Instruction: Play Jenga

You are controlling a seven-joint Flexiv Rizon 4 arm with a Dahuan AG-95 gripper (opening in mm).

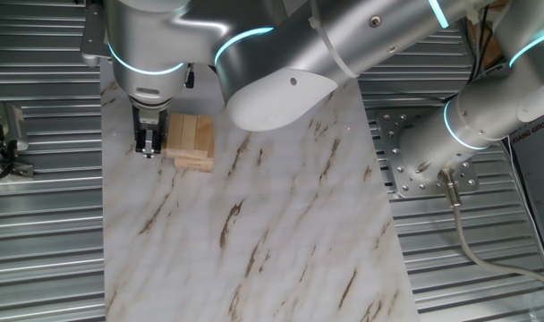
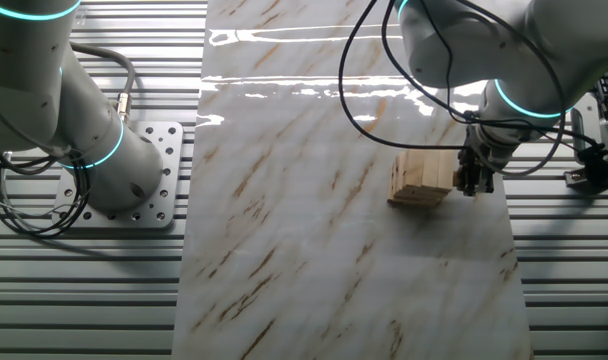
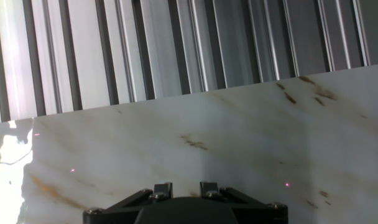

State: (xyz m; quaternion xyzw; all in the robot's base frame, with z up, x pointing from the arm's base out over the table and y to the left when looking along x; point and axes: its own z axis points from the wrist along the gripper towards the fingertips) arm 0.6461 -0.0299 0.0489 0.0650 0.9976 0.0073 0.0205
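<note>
The Jenga (image 1: 190, 140) is a small stack of pale wooden blocks near the far left edge of the marble board (image 1: 281, 224). My gripper (image 1: 148, 143) points down right beside the stack's left side, fingers close together and holding nothing. In the other fixed view the Jenga (image 2: 422, 178) sits near the board's right edge, with the gripper (image 2: 474, 180) against its right side. Whether they touch is unclear. In the hand view only the gripper (image 3: 184, 186) finger bases show, over bare marble (image 3: 239, 137). The stack is out of that view.
The marble board lies on a ribbed metal table (image 3: 176, 43). The arm's bolted base plate (image 1: 415, 161) stands beside the board, also visible as the base plate (image 2: 144, 180). A dark clamp-like fixture (image 1: 8, 134) sits off the board, close to the gripper.
</note>
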